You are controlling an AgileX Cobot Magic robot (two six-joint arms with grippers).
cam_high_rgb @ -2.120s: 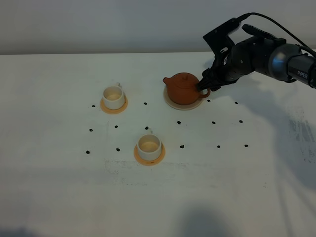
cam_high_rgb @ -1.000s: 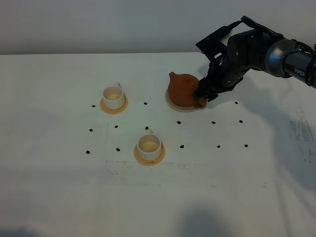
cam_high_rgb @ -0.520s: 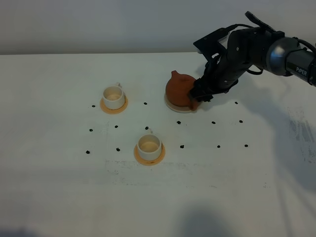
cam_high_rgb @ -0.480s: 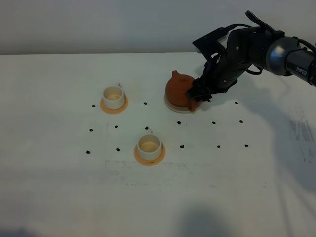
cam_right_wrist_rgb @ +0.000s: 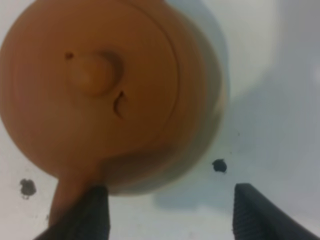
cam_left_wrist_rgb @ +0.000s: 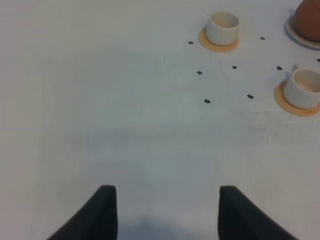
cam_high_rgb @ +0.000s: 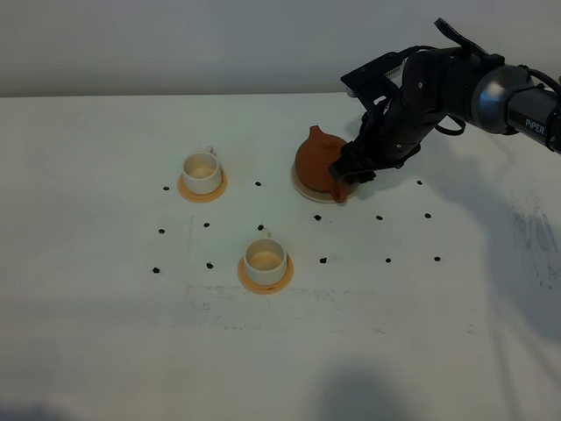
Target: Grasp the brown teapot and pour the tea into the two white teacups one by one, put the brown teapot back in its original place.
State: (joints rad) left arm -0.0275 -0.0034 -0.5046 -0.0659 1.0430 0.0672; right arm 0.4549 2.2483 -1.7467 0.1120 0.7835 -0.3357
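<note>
While the squat reddish-brown clay teapot (cam_high_rgb: 317, 164) sits on its round beige coaster (cam_high_rgb: 306, 189), the right gripper (cam_high_rgb: 350, 167) has its fingers (cam_right_wrist_rgb: 95, 212) spread, one against the handle; the left gripper (cam_left_wrist_rgb: 162, 215) gapes, empty.

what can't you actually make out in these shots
Exterior high: whether the two white teacups hold tea; too small to tell.
Exterior high: most of the coaster, covered by the teapot.
Right wrist: whether a finger pinches the handle; blurred and cut off by the frame edge.
Left wrist: most of the teapot, cut off by the frame edge.
</note>
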